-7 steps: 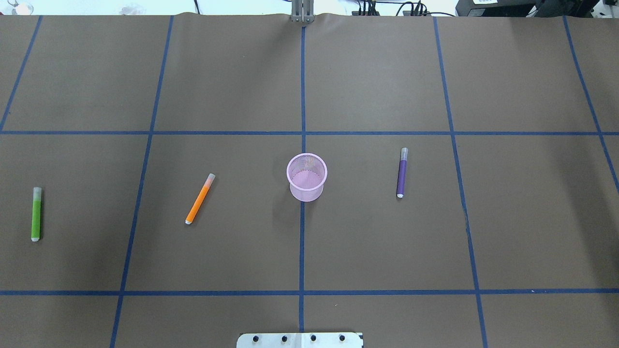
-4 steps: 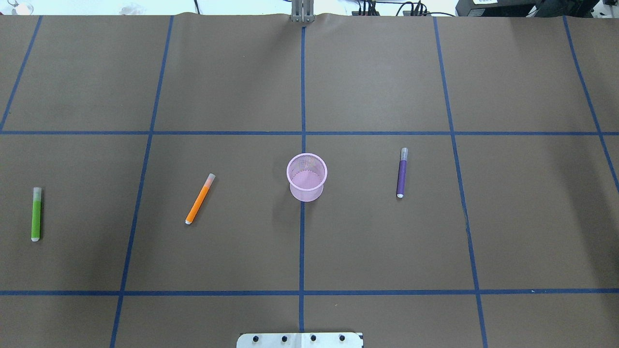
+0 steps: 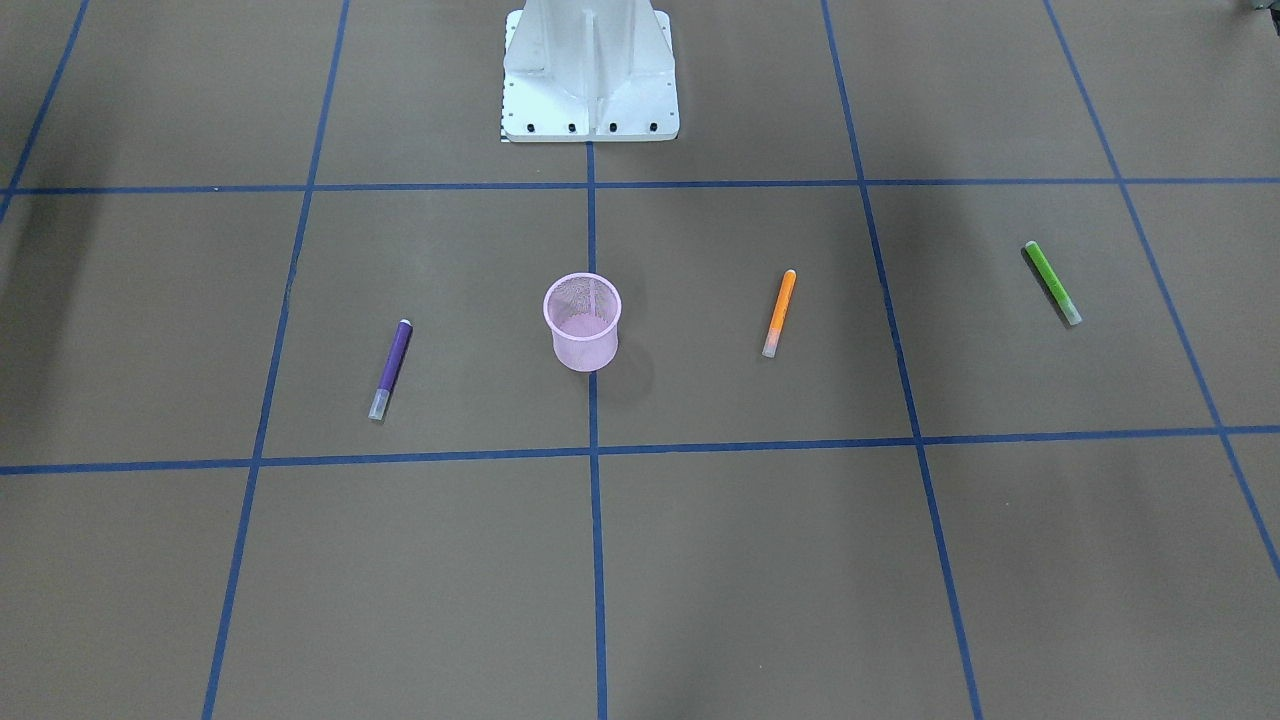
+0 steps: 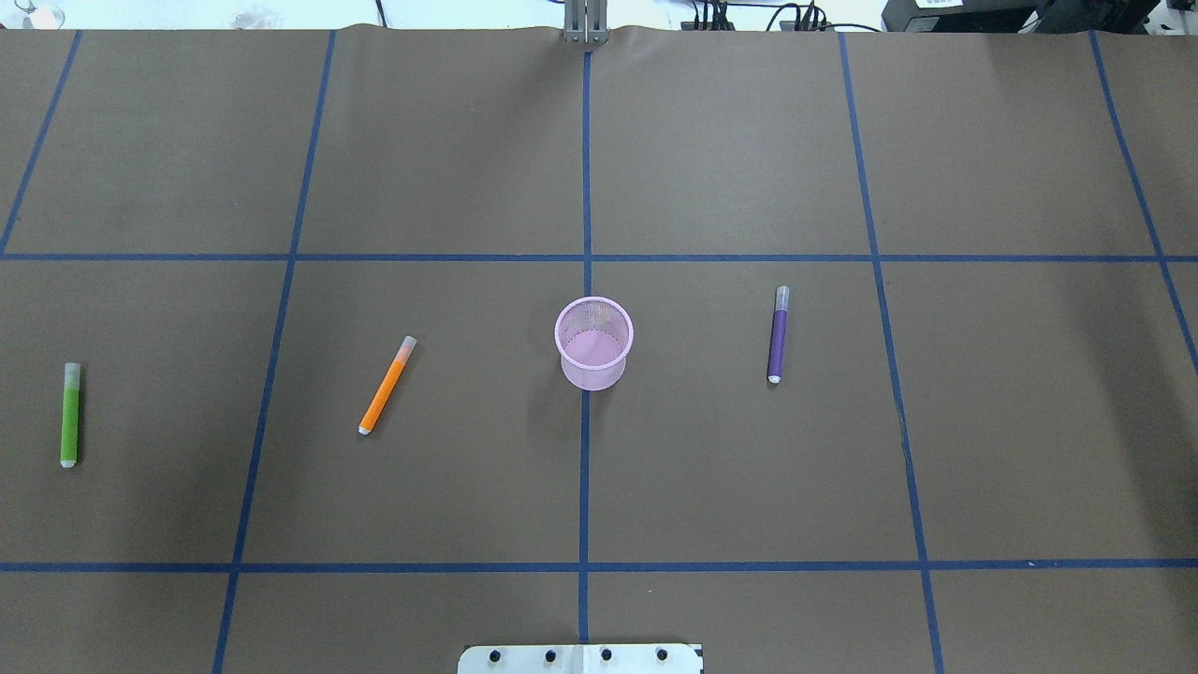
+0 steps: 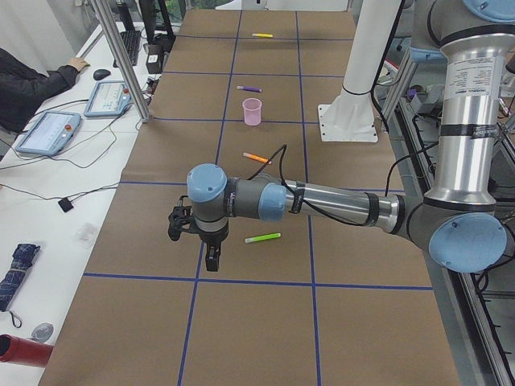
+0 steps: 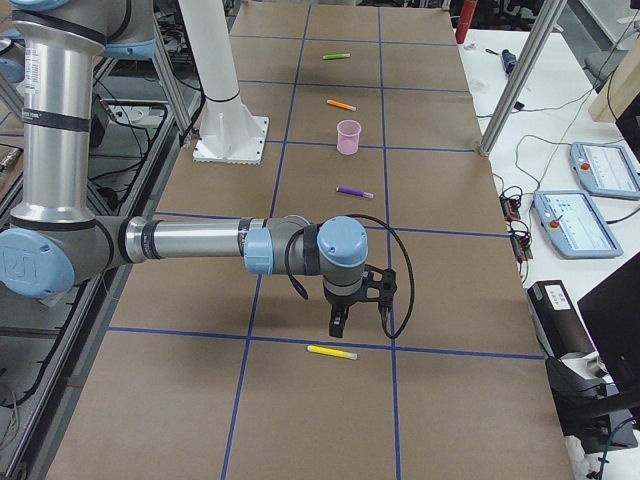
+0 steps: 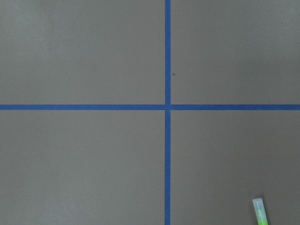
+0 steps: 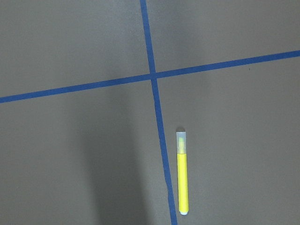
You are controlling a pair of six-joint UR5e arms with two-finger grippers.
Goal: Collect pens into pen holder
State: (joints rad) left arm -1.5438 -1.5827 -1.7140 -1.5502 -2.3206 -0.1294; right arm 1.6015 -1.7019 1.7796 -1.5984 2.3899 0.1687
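The pink mesh pen holder [image 4: 593, 342] stands upright at the table's middle. The orange pen [image 4: 387, 385] and the green pen [image 4: 70, 415] lie to its left, the purple pen [image 4: 778, 334] to its right. The yellow pen [image 8: 183, 171] lies flat beside a blue tape line in the right wrist view. My left gripper [image 5: 212, 261] hangs over the table near the green pen [image 5: 263, 238], and I cannot tell whether it is open. My right gripper [image 6: 338, 325] hangs just above the yellow pen [image 6: 332, 352], and I cannot tell whether it is open.
The white robot pedestal [image 3: 590, 70] stands at the table's near edge. An operator [image 5: 32, 80] sits at a side desk with tablets [image 5: 48, 133]. Aluminium posts [image 5: 121, 56] rise at the table's far edge. Blue tape lines grid the brown table cover.
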